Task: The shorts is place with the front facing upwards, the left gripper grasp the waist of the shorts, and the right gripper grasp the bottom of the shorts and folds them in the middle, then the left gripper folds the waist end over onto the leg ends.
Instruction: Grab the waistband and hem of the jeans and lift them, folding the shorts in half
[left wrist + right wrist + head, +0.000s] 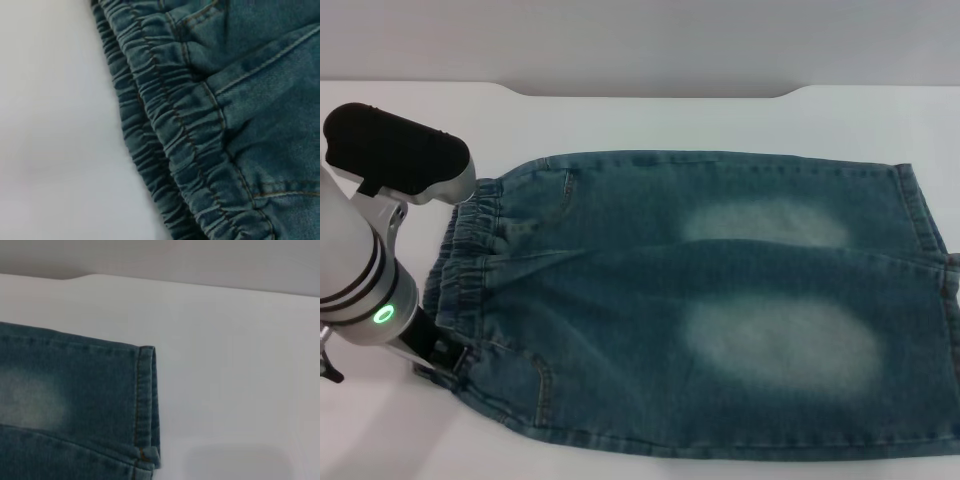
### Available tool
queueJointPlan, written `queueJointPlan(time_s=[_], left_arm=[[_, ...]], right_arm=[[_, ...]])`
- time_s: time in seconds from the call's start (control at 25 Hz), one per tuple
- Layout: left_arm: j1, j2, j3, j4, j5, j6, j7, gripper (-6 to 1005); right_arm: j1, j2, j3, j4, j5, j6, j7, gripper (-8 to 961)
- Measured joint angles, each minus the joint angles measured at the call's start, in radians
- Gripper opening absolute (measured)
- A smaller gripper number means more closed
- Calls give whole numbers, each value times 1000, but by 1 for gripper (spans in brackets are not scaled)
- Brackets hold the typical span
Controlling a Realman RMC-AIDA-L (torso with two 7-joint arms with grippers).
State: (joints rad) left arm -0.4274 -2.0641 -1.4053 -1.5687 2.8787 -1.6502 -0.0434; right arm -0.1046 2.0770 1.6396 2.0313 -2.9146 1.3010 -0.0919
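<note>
Blue denim shorts (700,300) with two pale faded patches lie flat on the white table. Their elastic waistband (470,250) is at the left and the leg hems (930,260) at the right. My left gripper (440,355) is low at the near corner of the waistband, touching or just over the cloth. The left wrist view is filled by the gathered waistband (180,130) close up. The right wrist view looks down on a leg hem corner (145,400) from above. The right gripper itself shows in no view.
The white table (650,120) runs on behind the shorts to a grey back edge with a notch (650,92). Bare tabletop lies left of the waistband (55,125) and beyond the leg hem (235,370). The left arm's black and silver body (380,200) stands over the table's left side.
</note>
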Motion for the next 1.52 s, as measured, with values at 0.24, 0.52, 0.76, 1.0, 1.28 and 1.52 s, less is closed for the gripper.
queueJointPlan(time_s=[0.24,0.52,0.76,1.0,1.28,1.52], left_arm=[[5,1,2,-43,3,-15,-4,126],[3,4,-7,-96,9,-27,-2,27],[-8,5,-12,-113,10,-25,6,27],[-28,7,-22,-107,10,-20,15,27],[-43,7,-24,-99,10,-15,18,26],[-49,7,-23,-97,10,-9,19,26]], right_arm=[[0,0,1,0,2,1,-1,740],[2,0,-12,-2,4,42,-4,735],[20,-3,-10,-2,48,163,-29,731],[16,-1,-16,-2,67,240,-36,727],[5,2,-19,-3,103,248,-29,723],[6,2,-42,-7,120,232,-16,719]])
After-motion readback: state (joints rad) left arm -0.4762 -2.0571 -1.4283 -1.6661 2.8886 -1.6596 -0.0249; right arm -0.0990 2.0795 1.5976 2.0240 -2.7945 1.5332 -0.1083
